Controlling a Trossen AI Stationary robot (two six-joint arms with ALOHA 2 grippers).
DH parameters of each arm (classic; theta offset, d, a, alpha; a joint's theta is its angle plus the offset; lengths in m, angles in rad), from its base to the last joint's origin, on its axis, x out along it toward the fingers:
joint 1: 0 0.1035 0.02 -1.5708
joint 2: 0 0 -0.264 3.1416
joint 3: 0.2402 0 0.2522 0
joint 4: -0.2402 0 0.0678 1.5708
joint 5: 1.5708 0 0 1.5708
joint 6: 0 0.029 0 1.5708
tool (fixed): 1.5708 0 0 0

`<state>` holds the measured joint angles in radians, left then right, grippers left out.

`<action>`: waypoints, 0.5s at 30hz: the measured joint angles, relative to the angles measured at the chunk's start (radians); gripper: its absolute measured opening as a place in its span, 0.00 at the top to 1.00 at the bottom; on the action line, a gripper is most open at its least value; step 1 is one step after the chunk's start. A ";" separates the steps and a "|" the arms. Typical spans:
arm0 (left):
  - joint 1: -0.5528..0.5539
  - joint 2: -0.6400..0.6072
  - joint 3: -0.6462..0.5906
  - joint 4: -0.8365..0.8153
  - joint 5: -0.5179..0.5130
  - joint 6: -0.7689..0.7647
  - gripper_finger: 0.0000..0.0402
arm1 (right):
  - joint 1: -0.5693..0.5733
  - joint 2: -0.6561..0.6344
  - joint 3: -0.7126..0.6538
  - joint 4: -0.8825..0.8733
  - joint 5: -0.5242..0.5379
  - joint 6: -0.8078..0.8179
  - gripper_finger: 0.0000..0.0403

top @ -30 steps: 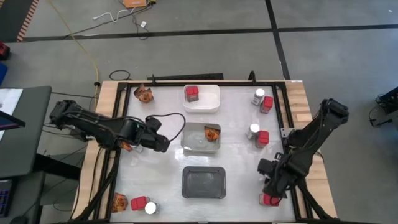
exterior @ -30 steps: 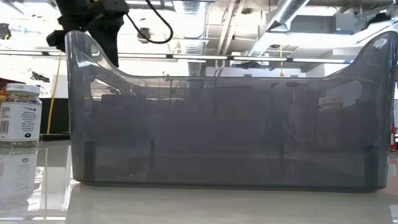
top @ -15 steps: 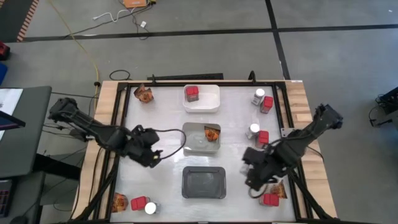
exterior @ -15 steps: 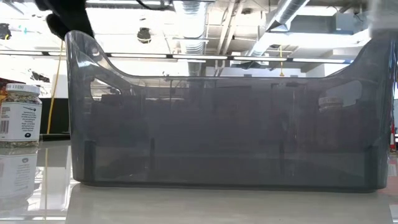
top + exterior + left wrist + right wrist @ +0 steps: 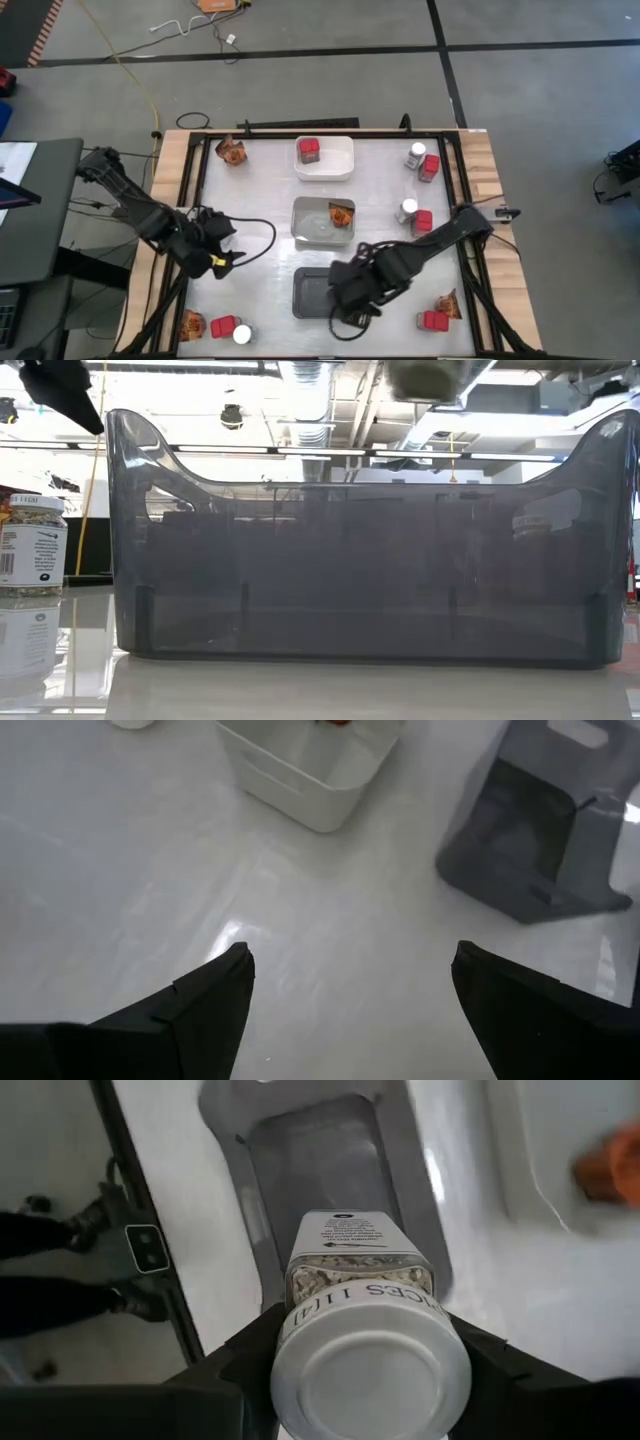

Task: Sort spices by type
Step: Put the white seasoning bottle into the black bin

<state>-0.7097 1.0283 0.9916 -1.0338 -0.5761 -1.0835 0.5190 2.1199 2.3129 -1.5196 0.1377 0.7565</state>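
White lid toward the wrist camera, a spice jar [image 5: 365, 1330] sits clamped between the fingers of my right pincer [image 5: 365, 1370], the fingers part-way closed against its sides, and below it I can see the dark grey tray [image 5: 320, 1170]. From above, that right pincer [image 5: 352, 290] is over the right end of the same grey tray [image 5: 312, 295], near the front middle of the table [image 5: 260, 160]. My left pincer [image 5: 215, 258] hangs over bare table on the left side, its fingers [image 5: 200, 1010] spread wide with nothing between them; its wrist camera looks toward the clear tray and the grey one. In the white tray [image 5: 335, 165] at the back lies a red boxy container [image 5: 309, 151]; the clear tray [image 5: 310, 230] in the middle holds an orange-brown packet [image 5: 341, 214]. Another packet [image 5: 232, 151] lies at the back left. Jar and red box pairs sit at the back right [image 5: 422, 160] and mid right [image 5: 414, 216]. At the front left I see a packet [image 5: 192, 322], a red box [image 5: 222, 327] and a jar [image 5: 242, 334] in a row; at the front right, a red box [image 5: 433, 321] beside a packet [image 5: 448, 305]. From table height the grey tray's wall [image 5: 370, 570] fills the view, with a jar [image 5: 30, 545] standing to its left.
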 joint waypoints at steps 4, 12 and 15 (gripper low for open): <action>-0.040 0.000 0.000 -0.001 0.000 0.001 0.19 | -0.008 0.078 0.034 0.010 -0.010 -0.096 0.45; -0.101 0.000 0.000 0.000 0.001 -0.037 0.19 | -0.017 0.164 0.031 -0.027 -0.037 -0.158 0.45; -0.103 0.000 0.000 0.001 0.001 -0.039 0.19 | -0.030 0.179 0.033 -0.010 -0.038 -0.189 0.45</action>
<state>-0.8124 1.0283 0.9913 -1.0328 -0.5751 -1.1229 0.4888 2.2992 2.3460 -1.5297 0.0999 0.5678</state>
